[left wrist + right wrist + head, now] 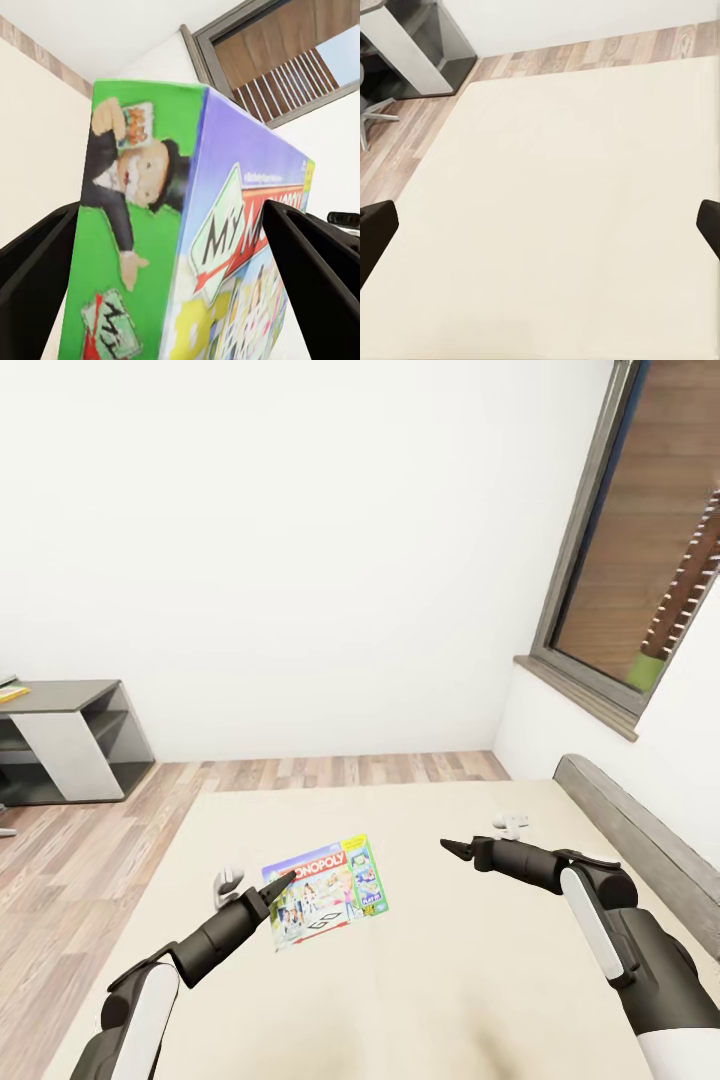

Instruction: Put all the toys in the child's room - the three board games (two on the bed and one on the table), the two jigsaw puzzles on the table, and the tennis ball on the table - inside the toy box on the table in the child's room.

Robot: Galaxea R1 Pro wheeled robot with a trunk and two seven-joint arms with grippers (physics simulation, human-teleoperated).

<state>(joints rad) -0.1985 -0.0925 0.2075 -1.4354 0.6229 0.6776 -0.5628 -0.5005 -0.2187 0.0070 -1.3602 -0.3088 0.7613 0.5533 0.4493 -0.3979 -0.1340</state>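
Observation:
A white-green "MONOPOLY" board game (pixel 330 895) is held by my left gripper above the beige bed (pixel 450 990), left of the middle. My left gripper (pixel 283 880) is at the box's near left corner. In the left wrist view the box (pixel 225 225) sits between the two black fingers (pixel 37 285), which press against its green side and its printed top. My right gripper (pixel 447 846) hovers open over bare mattress to the right of the box, with nothing between its fingers (pixel 371 232). The table, the toy box and the other toys are out of view.
A grey headboard (pixel 640 840) runs along the bed's right side under a dark-framed window (pixel 640 560). A grey shelf unit (pixel 70 735) stands at the far left on the wood-plank floor (pixel 60 880). A white wall lies beyond the bed's far edge.

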